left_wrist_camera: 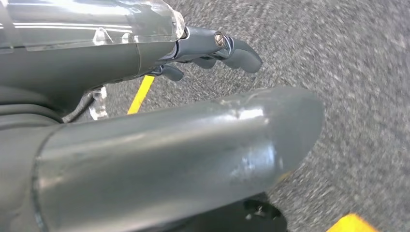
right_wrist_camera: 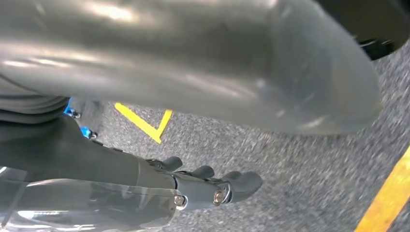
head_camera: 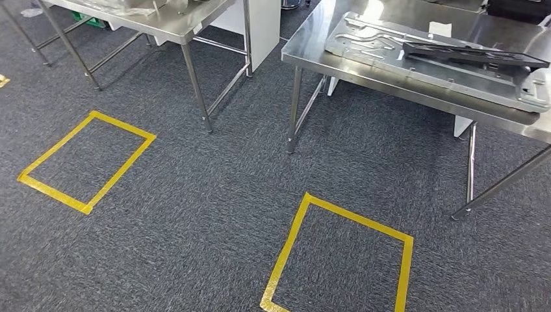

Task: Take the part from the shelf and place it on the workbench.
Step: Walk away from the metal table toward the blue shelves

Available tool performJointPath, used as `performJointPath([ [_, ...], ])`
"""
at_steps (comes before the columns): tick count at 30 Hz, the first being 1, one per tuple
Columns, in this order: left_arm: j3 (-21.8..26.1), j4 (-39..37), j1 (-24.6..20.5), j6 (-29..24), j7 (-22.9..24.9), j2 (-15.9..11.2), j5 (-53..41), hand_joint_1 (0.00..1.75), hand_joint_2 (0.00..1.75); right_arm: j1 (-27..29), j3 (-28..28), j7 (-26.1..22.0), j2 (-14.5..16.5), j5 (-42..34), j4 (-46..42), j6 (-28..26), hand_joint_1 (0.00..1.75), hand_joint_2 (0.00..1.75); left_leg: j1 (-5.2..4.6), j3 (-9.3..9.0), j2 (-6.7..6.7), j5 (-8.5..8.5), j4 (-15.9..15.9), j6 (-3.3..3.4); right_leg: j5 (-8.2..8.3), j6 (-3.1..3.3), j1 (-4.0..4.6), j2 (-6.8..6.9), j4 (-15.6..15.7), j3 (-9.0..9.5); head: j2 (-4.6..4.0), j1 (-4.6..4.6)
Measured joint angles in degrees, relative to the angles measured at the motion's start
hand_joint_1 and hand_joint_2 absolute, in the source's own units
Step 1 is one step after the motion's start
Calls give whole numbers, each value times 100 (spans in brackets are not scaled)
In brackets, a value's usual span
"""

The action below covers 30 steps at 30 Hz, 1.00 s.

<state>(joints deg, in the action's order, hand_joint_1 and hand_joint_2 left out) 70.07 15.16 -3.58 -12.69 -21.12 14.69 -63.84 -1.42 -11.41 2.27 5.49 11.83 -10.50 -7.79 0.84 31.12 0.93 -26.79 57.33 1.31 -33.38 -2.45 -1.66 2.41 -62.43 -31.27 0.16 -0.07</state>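
On the right desk [head_camera: 312, 49] a silver panel [head_camera: 390, 55] lies flat with a black part [head_camera: 474, 55] on top. Left hand [left_wrist_camera: 212, 48] and right hand [right_wrist_camera: 212, 186] hang over carpet, fingers apart, holding nothing. Likely walking, arms down for clearance.

Bright overhead light; workbench [head_camera: 312, 45] glare; wrist views prob. motion-blurred.

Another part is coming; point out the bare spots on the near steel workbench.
On the steel workbench, the near-left corner, beside the big stamped metal panel, is bare. A bare strip runs behind the panel, around the white slip. The right half is crowded: the panel carries a black part.
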Motion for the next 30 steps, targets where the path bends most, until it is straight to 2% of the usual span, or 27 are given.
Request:
performJointPath([
  [1,0,-3,-6,2,-7,0,8,0,0,10,4,2,0,9,3,7,0,0,-9,10,-58,6,-1,21,-191,0,1,-131,-378,-193,0,9],
  [2,0,-6,-11,9,-17,0,23,0,0,18,11,5,0,20,6,15,0,0,-22,19,-127,7,3,34,-339,1,8,-186,-763,-398,1,15],
  [3,1,-9,-12,17,-30,0,43,0,0,27,20,13,0,32,10,27,0,0,-36,22,-201,4,9,42,-394,5,18,-208,-1034,-555,1,17],
  [4,2,-13,-10,28,-44,0,66,0,0,33,28,22,0,48,13,42,0,0,-49,21,-281,0,17,48,-337,15,27,-216,-1113,-624,1,19],
  [5,4,-16,-8,42,-56,0,90,0,0,38,34,31,0,60,14,60,0,0,-60,16,-370,-6,30,49,-168,35,34,-230,-966,-587,1,19],
  [6,5,-18,-8,54,-66,0,107,0,0,41,37,38,0,70,14,74,0,0,-67,12,-456,-14,46,47,67,64,39,-274,-636,-458,1,19],
  [8,7,-19,-12,84,-80,-1,123,0,0,42,40,43,-2,85,15,92,0,0,-77,16,-603,-35,83,21,386,133,46,-476,67,-162,1,15],
  [9,7,-20,-16,95,-86,-2,122,0,0,39,45,43,-3,89,16,98,0,0,-76,28,-657,-41,96,-6,443,158,55,-557,269,-77,1,11],
  [10,7,-21,-20,103,-92,-3,117,0,0,32,52,44,-4,92,17,107,0,0,-72,41,-697,-44,102,-36,431,177,68,-600,346,-45,1,9],
  [12,7,-31,-19,104,-99,-4,94,0,0,8,69,44,-5,93,17,124,0,0,-64,66,-782,-37,85,-108,439,214,76,-529,372,-33,1,6],
  [13,7,-38,-14,101,-101,-5,81,0,0,0,74,44,-5,93,16,131,0,0,-65,72,-758,-53,103,-137,449,245,66,-471,401,-12,1,7],
  [15,7,-49,-21,95,-105,-8,64,0,0,14,80,44,-6,92,17,157,0,0,-74,196,-522,-234,387,-197,464,325,41,-328,462,28,1,-25],
  [17,6,-54,-37,92,-109,-9,52,0,0,47,81,44,-7,91,19,188,0,0,-53,534,-243,-595,1085,-249,452,379,52,-170,475,43,1,-57],
  [18,5,-55,-42,94,-110,-9,48,0,0,58,81,44,-7,91,20,195,0,0,-37,714,-194,-734,1439,-272,443,388,58,-89,473,45,1,-58],
  [19,5,-56,-39,98,-113,-9,45,0,0,62,81,45,-7,92,20,199,0,0,-24,823,-166,-776,1647,-291,433,387,59,-13,472,50,1,-59],
  [20,5,-56,-33,102,-119,-9,51,0,0,62,82,45,-7,93,21,199,0,0,-13,825,-142,-701,1638,-302,422,380,59,60,471,60,1,-60],
  [21,7,-56,-28,111,-131,-9,71,0,0,59,83,46,-7,96,21,199,0,0,-6,708,-100,-528,1401,-303,408,367,57,128,471,79,1,-61],
  [23,11,-56,-32,135,-172,-9,125,0,0,55,86,50,-5,104,21,199,0,0,-26,302,128,-158,604,-268,367,322,68,255,467,135,1,-62],
  [24,14,-56,-43,154,-199,-9,149,0,0,55,87,53,-5,108,21,200,0,0,-46,148,230,-56,300,-230,346,290,81,314,465,160,1,-56],
  [25,15,-56,-53,172,-222,-9,167,0,0,53,88,55,-5,110,21,202,0,0,-67,70,296,-24,134,-193,328,260,93,366,463,180,1,-48],
  [26,18,-56,-57,190,-240,-9,181,0,0,46,90,57,-6,114,21,204,0,0,-89,64,295,-39,88,-159,317,228,104,419,466,196,1,-38],
  [27,23,-56,-55,204,-255,-9,196,0,0,29,92,57,-6,118,20,206,0,0,-89,72,219,-28,77,-120,309,195,103,473,476,219,0,-32],
  [28,31,-56,-47,215,-264,-8,208,0,0,15,96,58,-7,124,20,207,0,0,-80,64,158,-13,55,-85,289,157,90,450,468,240,0,-28],
  [30,46,-57,-43,239,-284,-7,222,0,0,7,106,62,-8,135,19,208,0,0,-55,40,36,29,0,-6,113,97,65,181,261,172,1,-14],
])
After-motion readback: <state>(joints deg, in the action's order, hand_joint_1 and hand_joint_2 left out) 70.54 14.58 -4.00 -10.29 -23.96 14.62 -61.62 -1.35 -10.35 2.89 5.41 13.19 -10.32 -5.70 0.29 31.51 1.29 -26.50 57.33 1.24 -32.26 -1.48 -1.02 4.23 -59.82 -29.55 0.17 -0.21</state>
